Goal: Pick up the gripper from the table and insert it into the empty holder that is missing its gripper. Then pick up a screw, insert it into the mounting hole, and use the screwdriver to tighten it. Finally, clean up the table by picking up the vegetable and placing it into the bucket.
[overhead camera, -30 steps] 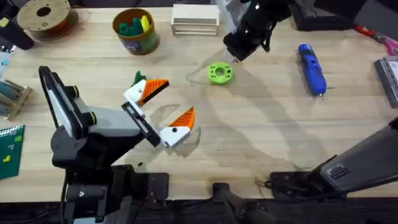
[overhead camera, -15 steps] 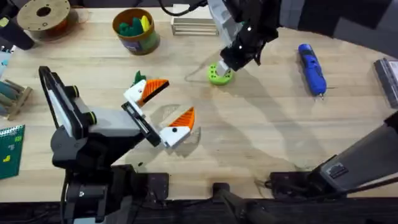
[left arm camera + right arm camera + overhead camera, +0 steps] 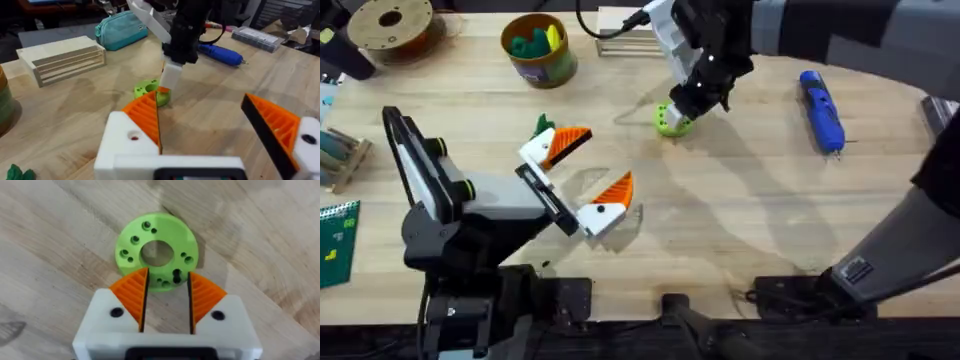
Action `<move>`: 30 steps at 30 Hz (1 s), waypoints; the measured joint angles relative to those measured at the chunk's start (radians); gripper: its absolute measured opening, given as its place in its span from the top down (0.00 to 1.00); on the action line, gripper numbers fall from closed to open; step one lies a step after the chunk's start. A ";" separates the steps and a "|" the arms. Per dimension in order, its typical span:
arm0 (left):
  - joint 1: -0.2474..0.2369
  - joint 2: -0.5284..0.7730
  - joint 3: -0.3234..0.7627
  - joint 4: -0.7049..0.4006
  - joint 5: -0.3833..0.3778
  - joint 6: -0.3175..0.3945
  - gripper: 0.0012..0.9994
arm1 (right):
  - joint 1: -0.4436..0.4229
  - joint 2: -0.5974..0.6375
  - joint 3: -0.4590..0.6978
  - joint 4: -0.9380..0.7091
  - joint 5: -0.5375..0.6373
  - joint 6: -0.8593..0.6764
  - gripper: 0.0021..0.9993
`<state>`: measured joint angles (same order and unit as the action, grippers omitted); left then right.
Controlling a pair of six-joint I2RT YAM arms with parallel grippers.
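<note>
right gripper (image 3: 682, 108): reaching across the far middle of the table and sitting right over the lime-green ring (image 3: 670, 121); in the right wrist view its two orange pads (image 3: 131, 296) are standing a little apart, with the near rim of the ring (image 3: 157, 250) lying just ahead of the gap and nothing pinched between them.
left gripper (image 3: 586, 170): lying low over the near left of the table, its white fingers spread wide and holding nothing; in the left wrist view one orange pad (image 3: 146, 114) is showing close by and the other (image 3: 274, 126) well off to the side.
lime-green ring: lying flat on the wood, its centre hole and small holes facing up; in the left wrist view it (image 3: 148, 90) is sitting under the right arm's white finger (image 3: 171, 77).
screwdriver (image 3: 822, 110): lying flat on the far right of the table, well apart from both grippers, thin tip pointing toward the near edge.
bucket (image 3: 537, 50): standing upright at the far left, with green and yellow pieces lying inside.
vegetable (image 3: 542, 124): a small dark-green piece is peeking out just beside the far finger of the left gripper; whether it is touching cannot be told.
slatted wooden block (image 3: 630, 30): resting at the far edge, just beyond the right arm.
table (image 3: 740, 200): light wood, bearing everything.
</note>
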<state>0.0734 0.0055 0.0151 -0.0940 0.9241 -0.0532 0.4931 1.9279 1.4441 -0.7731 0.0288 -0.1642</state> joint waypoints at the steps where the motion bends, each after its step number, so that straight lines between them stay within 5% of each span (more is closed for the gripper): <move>1: 0.000 0.000 0.000 0.000 0.000 0.000 0.00 | 0.000 0.005 0.000 0.004 0.000 0.000 0.58; 5: 0.000 0.000 0.000 0.000 0.000 0.000 0.00 | -0.001 0.007 0.000 0.011 0.000 0.000 0.63; 13: 0.000 0.000 0.000 0.000 0.000 0.000 0.00 | -0.011 0.007 0.000 0.023 0.020 0.000 0.98; 30: 0.000 0.000 0.000 0.000 0.000 0.000 0.00 | -0.019 0.007 -0.001 0.057 0.003 0.001 1.00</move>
<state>0.0734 0.0055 0.0151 -0.0940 0.9241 -0.0532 0.4744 1.9350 1.4433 -0.7161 0.0319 -0.1635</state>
